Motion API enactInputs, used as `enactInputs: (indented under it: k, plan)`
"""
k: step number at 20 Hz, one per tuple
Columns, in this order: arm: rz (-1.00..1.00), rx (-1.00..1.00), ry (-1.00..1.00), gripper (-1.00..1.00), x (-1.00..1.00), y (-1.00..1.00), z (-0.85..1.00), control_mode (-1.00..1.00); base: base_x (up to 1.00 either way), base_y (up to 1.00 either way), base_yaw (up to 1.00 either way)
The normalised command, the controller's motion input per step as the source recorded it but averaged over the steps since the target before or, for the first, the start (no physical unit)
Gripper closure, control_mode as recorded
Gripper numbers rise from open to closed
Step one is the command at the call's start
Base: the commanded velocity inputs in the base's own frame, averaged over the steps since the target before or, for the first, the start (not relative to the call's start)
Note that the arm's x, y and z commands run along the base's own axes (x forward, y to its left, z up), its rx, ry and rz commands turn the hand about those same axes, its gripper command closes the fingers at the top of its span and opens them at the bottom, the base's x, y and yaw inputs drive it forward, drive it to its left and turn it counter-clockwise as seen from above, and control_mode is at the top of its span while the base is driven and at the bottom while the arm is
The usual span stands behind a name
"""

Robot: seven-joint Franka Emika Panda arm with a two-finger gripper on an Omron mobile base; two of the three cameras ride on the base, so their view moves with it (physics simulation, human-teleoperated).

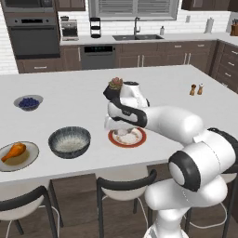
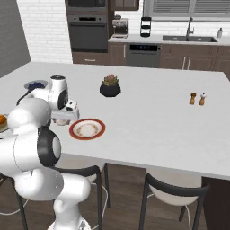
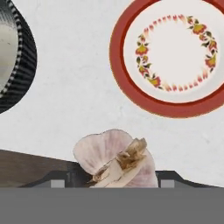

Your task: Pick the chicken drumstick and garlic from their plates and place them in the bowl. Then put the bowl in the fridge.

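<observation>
The tool [image 3: 116, 177], closed on the garlic [image 3: 114, 158], hangs beside the bowl [image 3: 17, 57], its empty red-rimmed plate [image 3: 173, 59] opposite.

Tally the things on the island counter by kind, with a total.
Plates: 2, beige plate, red-rimmed plate
Bowls: 2, dark grey bowl, blueberry bowl
Shakers: 2
Plant pot: 1
Chicken drumstick: 1
Garlic: 1, held in the gripper
Total: 9

Base views flank the arm, sharing the red-rimmed plate [image 1: 128, 137]; hand view looks closely down.
</observation>
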Motion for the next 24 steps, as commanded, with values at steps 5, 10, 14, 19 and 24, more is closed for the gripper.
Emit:
enactInputs:
  k: [5,10,14,19,24]
  plan:
    - [0.03,0.12,0.01,1.0,0.0,0.74,0.05,-1.0,0.0,0.0,0.0]
    - [0.15,0.1,-0.05,1.0,0.0,0.72,0.0,-1.0,0.0,0.0,0.0]
    - [0.26,0.0,-0.22,1.0,0.0,0.79,0.0,-1.0,0.0,0.0,0.0]
    - [0.18,0.0,-0.03,1.0,0.19,0.69,-0.09,-1.0,0.0,0.0,0.0]
    - [0.04,-0.03,0.13,1.0,0.7,0.45,-0.08,-1.0,0.0,0.0,0.0]
